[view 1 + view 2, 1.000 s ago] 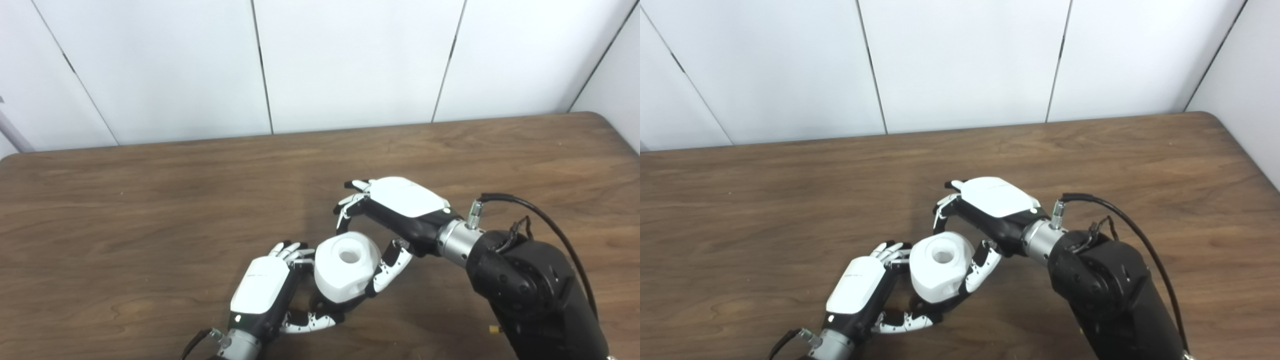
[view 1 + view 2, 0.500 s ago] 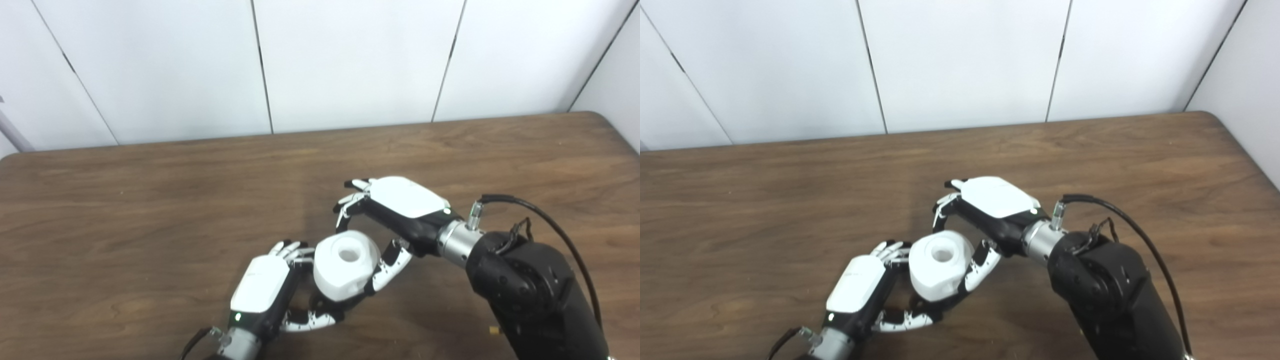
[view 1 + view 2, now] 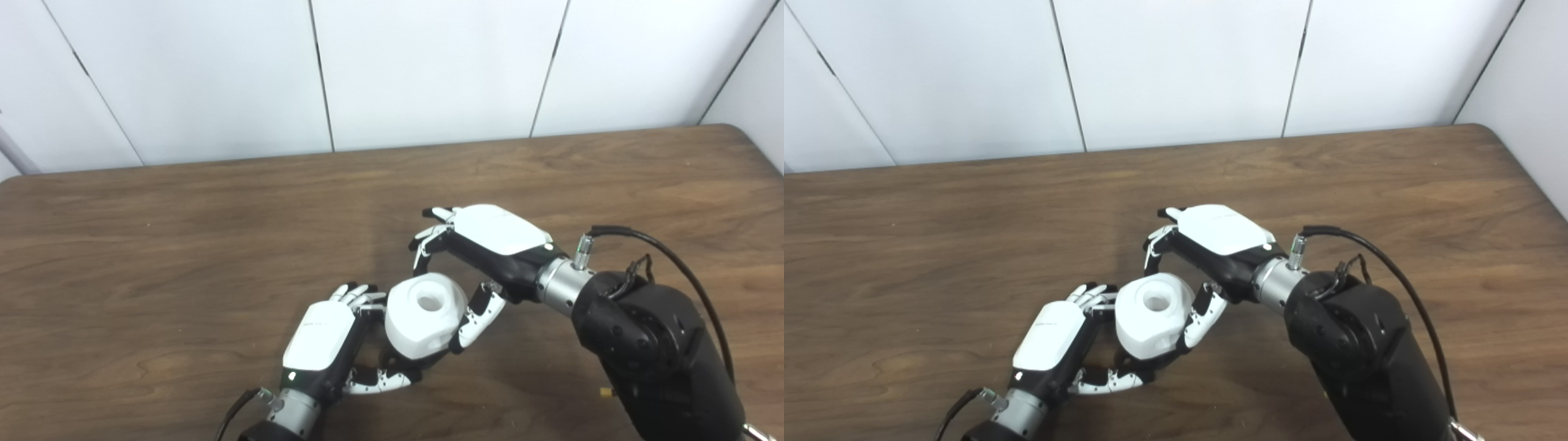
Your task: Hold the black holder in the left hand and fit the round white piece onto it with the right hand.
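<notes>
Down in the lower left-centre of the frame, the left hand (image 3: pixel 324 343) is coming in from the bottom edge, its white back facing up and its fingers (image 3: pixel 358 294) curling round the near-left side of the round white piece (image 3: pixel 424 315). Its thumb (image 3: pixel 380 383) is reaching underneath, where a dark shape — likely the black holder (image 3: pixel 392 362), mostly hidden by the piece and the hand — is showing only as a sliver below the white body. So the left hand is gripping there, though how it is seated on the holder cannot be told.

At lower centre the round white piece is sitting between the two hands, its top face with a round hollow turned upward. It is lying low over the wooden table (image 3: pixel 153 245), which is filling the middle and lower frame beneath pale wall panels (image 3: pixel 429 67) along the top.

Right of centre, the right hand (image 3: pixel 484 245) is arching over the piece from the upper right: its fingers (image 3: pixel 425 242) are hanging curled just above the piece's far edge, and its thumb (image 3: pixel 478 312) is pressing against the piece's right side. Whether the fingertips are touching the piece is unclear, so a firm hold cannot be told. Its black forearm (image 3: pixel 649 343) is filling the lower right corner, a cable (image 3: pixel 674 263) looping over it.
</notes>
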You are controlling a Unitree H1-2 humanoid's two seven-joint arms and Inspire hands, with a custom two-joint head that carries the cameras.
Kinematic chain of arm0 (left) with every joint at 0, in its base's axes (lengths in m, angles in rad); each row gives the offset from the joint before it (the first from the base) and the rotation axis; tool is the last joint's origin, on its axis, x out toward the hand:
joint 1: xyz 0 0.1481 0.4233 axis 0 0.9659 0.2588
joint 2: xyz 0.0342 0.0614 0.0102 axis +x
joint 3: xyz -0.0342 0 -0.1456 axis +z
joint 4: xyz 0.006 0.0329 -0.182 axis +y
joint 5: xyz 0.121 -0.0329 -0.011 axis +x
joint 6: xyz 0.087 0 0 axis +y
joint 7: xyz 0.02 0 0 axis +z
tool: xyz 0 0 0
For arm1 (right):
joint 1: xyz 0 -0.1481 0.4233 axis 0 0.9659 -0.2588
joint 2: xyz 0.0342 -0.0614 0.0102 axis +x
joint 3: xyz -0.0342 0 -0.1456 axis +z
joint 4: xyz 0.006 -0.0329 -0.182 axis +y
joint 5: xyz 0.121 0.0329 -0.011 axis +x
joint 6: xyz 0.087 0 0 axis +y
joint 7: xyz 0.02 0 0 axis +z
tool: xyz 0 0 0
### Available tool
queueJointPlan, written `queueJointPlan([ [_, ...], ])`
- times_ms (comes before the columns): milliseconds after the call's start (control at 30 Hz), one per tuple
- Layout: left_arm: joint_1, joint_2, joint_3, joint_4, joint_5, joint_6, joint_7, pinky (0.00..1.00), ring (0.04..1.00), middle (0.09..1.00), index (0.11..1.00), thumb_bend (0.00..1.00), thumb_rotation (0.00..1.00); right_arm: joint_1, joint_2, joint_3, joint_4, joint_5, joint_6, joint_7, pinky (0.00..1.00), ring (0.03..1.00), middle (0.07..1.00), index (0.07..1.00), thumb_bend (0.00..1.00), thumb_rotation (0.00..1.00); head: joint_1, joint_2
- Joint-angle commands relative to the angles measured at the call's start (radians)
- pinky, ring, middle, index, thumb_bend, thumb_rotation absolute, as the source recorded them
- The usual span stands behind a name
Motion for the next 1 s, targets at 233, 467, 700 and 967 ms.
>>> queueJointPlan([
  [233, -0.006, 0.006, -0.002, 0.013, 0.008, -0.008, -0.015, 0.95, 0.887, 0.799, 0.485, 0.52, 0.04, -0.034, -0.002, -0.007, -0.027, -0.005, -0.016, -0.004, 1.00, 0.982, 0.822, 0.481, 0.53, 0.14, -0.002, 0.004],
  [467, -0.005, 0.005, -0.002, 0.011, 0.006, -0.005, -0.019, 0.95, 0.890, 0.801, 0.486, 0.52, 0.04, -0.027, -0.002, -0.009, -0.028, -0.002, -0.015, -0.008, 1.00, 0.990, 0.822, 0.481, 0.53, 0.13, 0.002, 0.008],
  [700, -0.005, 0.004, -0.002, 0.012, 0.007, -0.007, -0.015, 0.95, 0.888, 0.800, 0.486, 0.52, 0.04, -0.019, -0.001, -0.007, -0.029, -0.008, -0.014, -0.007, 1.00, 0.991, 0.824, 0.481, 0.53, 0.13, 0.001, 0.009],
  [967, -0.004, 0.004, -0.002, 0.006, 0.005, -0.005, -0.020, 0.95, 0.889, 0.801, 0.486, 0.52, 0.04, -0.005, -0.001, -0.007, -0.034, -0.010, -0.016, -0.011, 1.00, 0.987, 0.831, 0.482, 0.53, 0.14, 0.001, 0.011],
])
